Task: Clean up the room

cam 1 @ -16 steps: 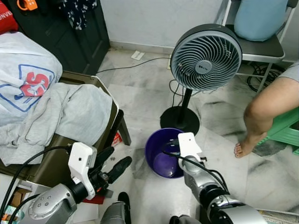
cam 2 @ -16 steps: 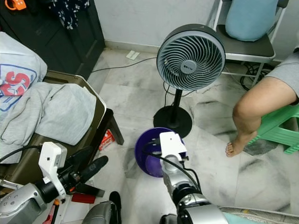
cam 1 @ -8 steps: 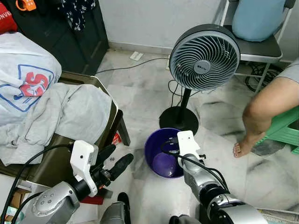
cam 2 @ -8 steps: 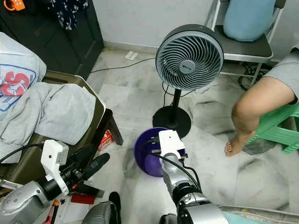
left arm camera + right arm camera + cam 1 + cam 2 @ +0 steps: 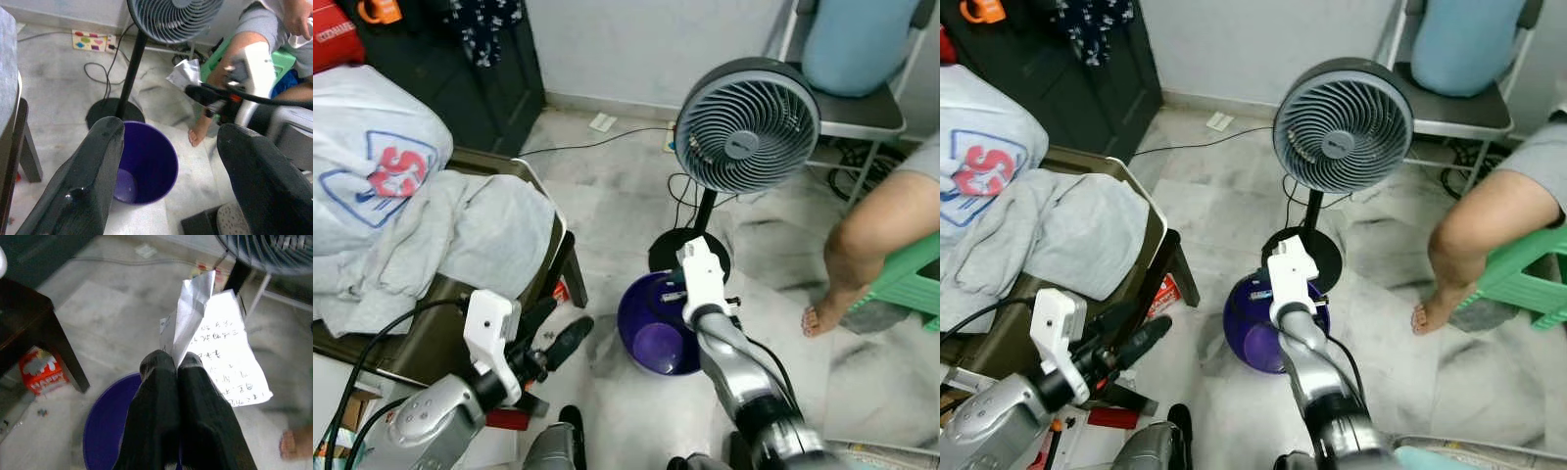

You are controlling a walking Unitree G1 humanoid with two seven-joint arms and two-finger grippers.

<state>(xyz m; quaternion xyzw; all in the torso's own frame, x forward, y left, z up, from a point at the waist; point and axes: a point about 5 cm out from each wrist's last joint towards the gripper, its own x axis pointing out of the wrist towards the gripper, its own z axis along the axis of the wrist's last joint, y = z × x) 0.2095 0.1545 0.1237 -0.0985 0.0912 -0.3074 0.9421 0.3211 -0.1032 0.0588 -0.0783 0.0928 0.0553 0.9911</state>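
Purple bin (image 5: 658,338) x1, paper (image 5: 225,350) x1

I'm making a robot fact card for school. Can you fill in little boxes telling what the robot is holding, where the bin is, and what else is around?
right gripper: shut on a crumpled sheet of paper with writing, above the bin
left gripper: open, holding nothing, pointing toward the bin
purple bin: on the marble floor, beside the fan's round base
standing fan: upright, just behind the bin
grey clothes: heaped on the dark table at the robot's left
red packet: on the floor by a table leg
person: sitting on a green stool, bare foot on the floor
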